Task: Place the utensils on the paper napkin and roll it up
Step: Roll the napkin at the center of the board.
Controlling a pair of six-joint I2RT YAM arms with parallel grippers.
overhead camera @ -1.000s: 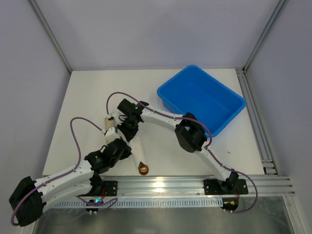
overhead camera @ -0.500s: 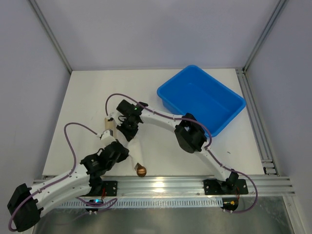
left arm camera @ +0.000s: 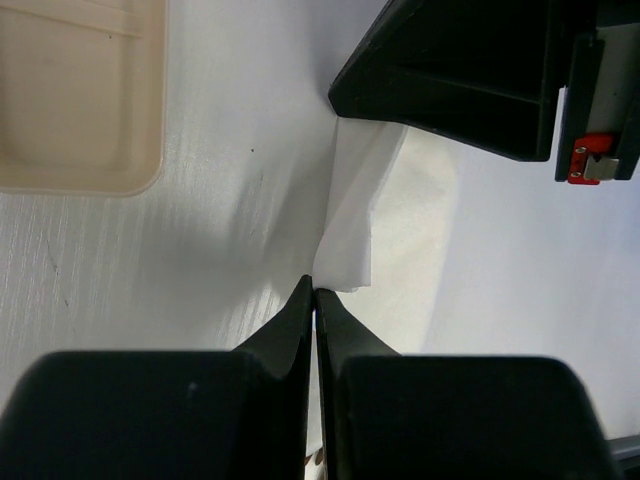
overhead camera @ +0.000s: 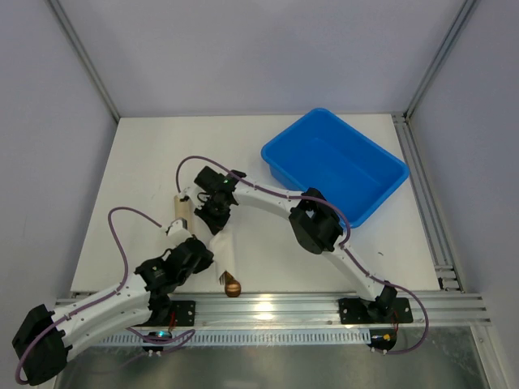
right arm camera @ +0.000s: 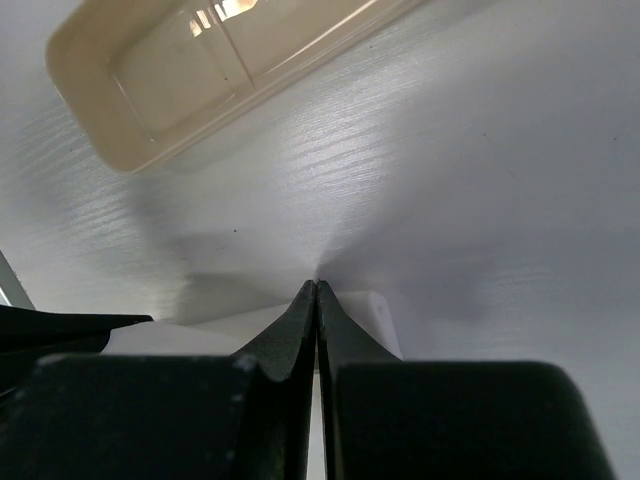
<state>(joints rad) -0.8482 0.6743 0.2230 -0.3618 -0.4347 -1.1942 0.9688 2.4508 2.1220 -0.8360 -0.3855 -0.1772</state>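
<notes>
The paper napkin (overhead camera: 223,253) lies as a narrow white roll near the table's front, between my two grippers. One round bronze spoon bowl (overhead camera: 233,286) pokes out of its near end, with a fork's tines beside it; the rest of the utensils is hidden inside. My left gripper (overhead camera: 203,244) is shut, and its tips (left arm camera: 314,290) touch a raised flap of the napkin (left arm camera: 350,235). My right gripper (overhead camera: 214,225) is shut too, with its tips (right arm camera: 317,286) resting on the napkin (right arm camera: 372,312) at the roll's far end. Whether either one pinches paper I cannot tell.
A tan beige holder (overhead camera: 182,211) lies just left of the grippers, at the top left (left arm camera: 70,90) in the left wrist view and at the top (right arm camera: 230,60) in the right wrist view. A blue bin (overhead camera: 340,166) stands at the back right. Metal rails run along the front and right edges.
My left arm has drawn back slightly toward the near-left corner and its gripper has come down a little. The spoon bowl has shifted slightly nearer and left. The right gripper has hardly moved.
</notes>
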